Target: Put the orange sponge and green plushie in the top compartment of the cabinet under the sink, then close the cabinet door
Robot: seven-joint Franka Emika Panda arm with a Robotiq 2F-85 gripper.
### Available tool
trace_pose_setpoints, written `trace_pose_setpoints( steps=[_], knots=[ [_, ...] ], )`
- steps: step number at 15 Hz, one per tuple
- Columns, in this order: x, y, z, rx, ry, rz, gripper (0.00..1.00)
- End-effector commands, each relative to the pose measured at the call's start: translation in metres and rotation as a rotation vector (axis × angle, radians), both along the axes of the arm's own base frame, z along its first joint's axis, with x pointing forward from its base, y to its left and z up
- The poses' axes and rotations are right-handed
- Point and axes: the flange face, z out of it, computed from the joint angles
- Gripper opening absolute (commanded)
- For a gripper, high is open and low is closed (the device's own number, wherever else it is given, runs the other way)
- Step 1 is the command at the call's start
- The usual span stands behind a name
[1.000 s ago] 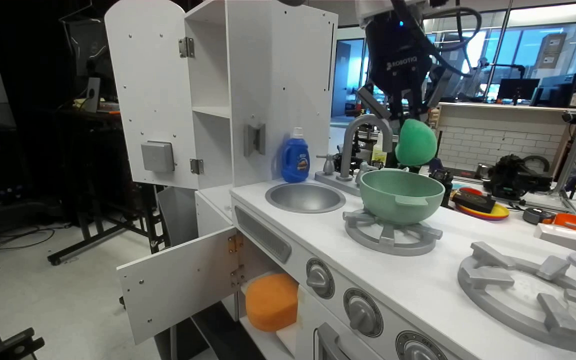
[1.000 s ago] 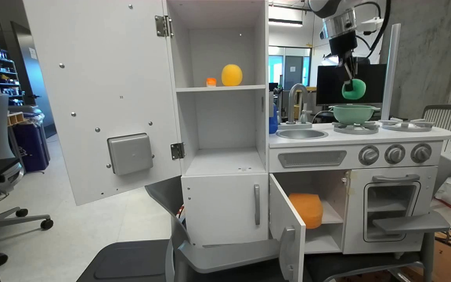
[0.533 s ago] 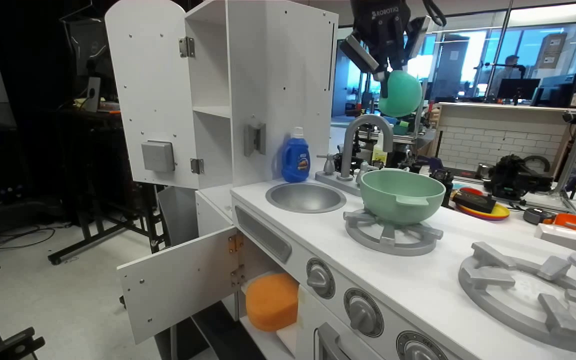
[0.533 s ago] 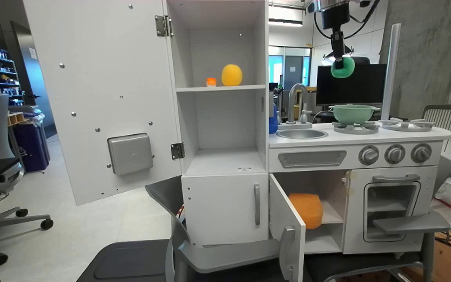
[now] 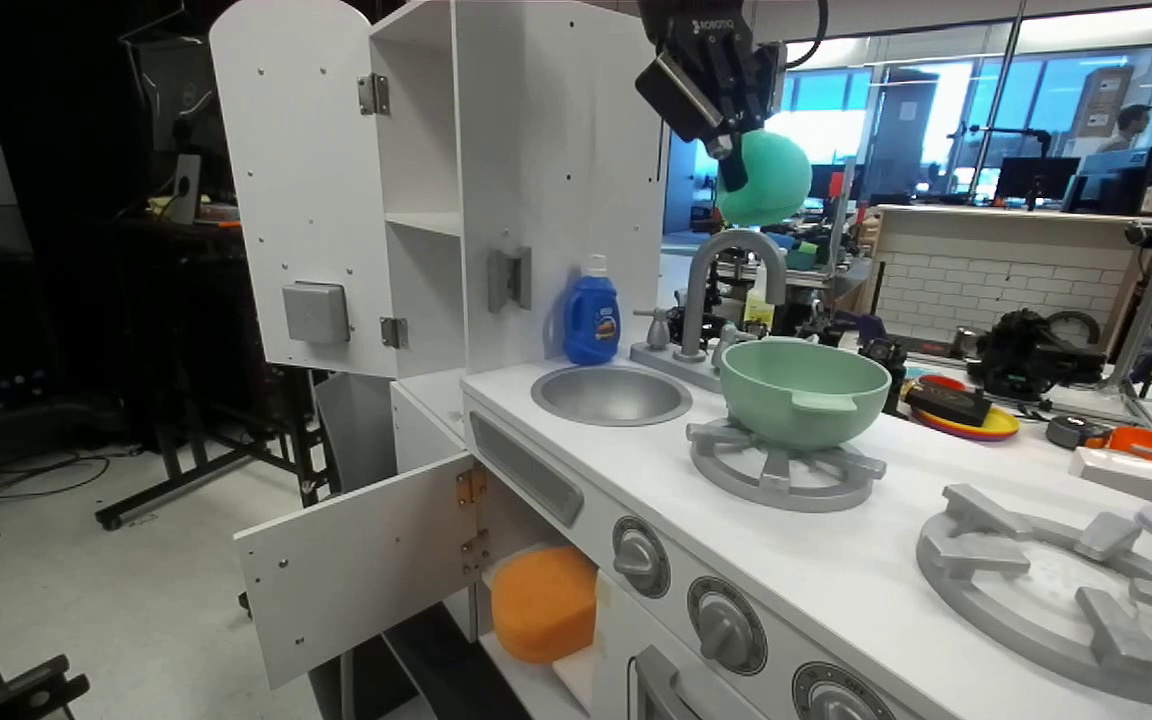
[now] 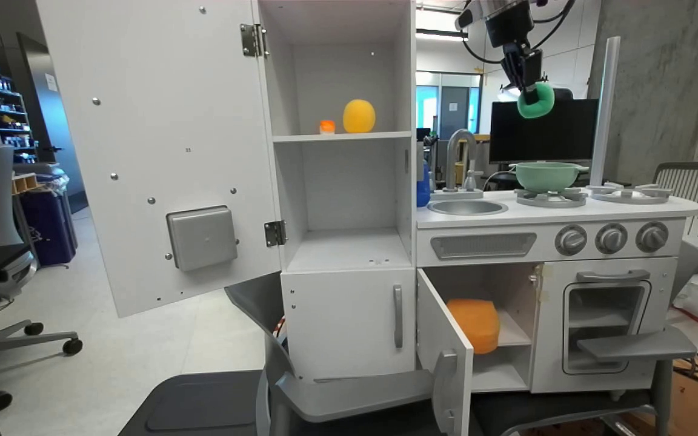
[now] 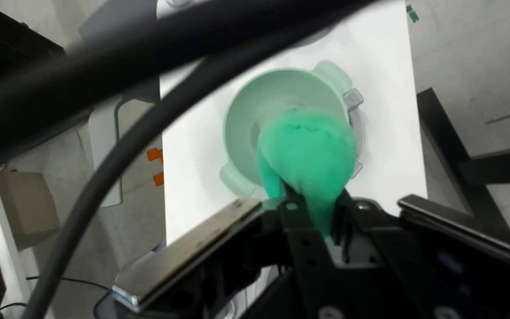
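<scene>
1. High over the white toy-kitchen counter (image 5: 866, 560), the soft, rounded mint-green plushie (image 5: 768, 180) is gripped by the black two-fingered claw (image 7: 321, 208), whose fingers are set close together, its narrow end pinched between them

2. By the wrist view, the plushie's long axis is laid roughly along the fingers, the rounded bulk being held out beyond their tips

3. Well below the plushie, and towards the sink side in an exterior view, the white-walled top compartment (image 6: 509, 284) is found, within the white wooden cabinet (image 6: 523, 369) under the round silver-grey metal sink (image 6: 467, 207); on this drop the coming move is judged to turn, since entry is allowed only from the front and the counter's edge must first be cleared

4. Beside that front, the flat white wooden cabinet door (image 5: 366, 570) is swung outward, so the way in is judged to be left uncovered

5. On the shelf (image 6: 511, 334) of the top compartment, the bright orange, rounded, soft-looking sponge (image 6: 476, 326) is already placed, its lower edge apparently hung a little over the shelf's front; room for the plushie is judged to be offered beside it, away from the hinges (image 5: 466, 488)

6. On a grey burner ring (image 5: 786, 498), the hard-looking mint-green round bowl (image 5: 776, 410) is stood, and it should not be taken for the plushie's goal
</scene>
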Motion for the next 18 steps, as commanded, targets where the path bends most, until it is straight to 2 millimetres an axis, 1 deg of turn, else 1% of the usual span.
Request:
trace_pose_setpoints(
  steps=[1,5,6,7,9,11,13,14,15,17,18],
  knots=[
    [-0.024,0.001,0.004,-0.139,0.067,0.123,0.04],
    [-0.039,0.005,0.001,-0.231,0.062,0.256,0.04],
    [-0.042,0.005,-0.004,-0.223,0.025,0.27,0.04],
    [-0.047,0.006,-0.005,-0.199,-0.006,0.286,0.04],
    [-0.062,0.005,-0.008,-0.132,-0.025,0.327,0.04],
    [-0.081,0.002,-0.011,-0.069,-0.032,0.355,0.04],
    [-0.105,-0.006,-0.018,-0.001,-0.009,0.375,0.04],
    [-0.12,-0.007,-0.018,0.037,0.003,0.375,0.04],
    [-0.133,-0.012,-0.023,0.071,0.011,0.372,0.04],
    [-0.163,-0.011,-0.026,0.124,0.03,0.363,0.04],
    [-0.177,-0.009,-0.031,0.146,0.037,0.359,0.04]
  ],
)
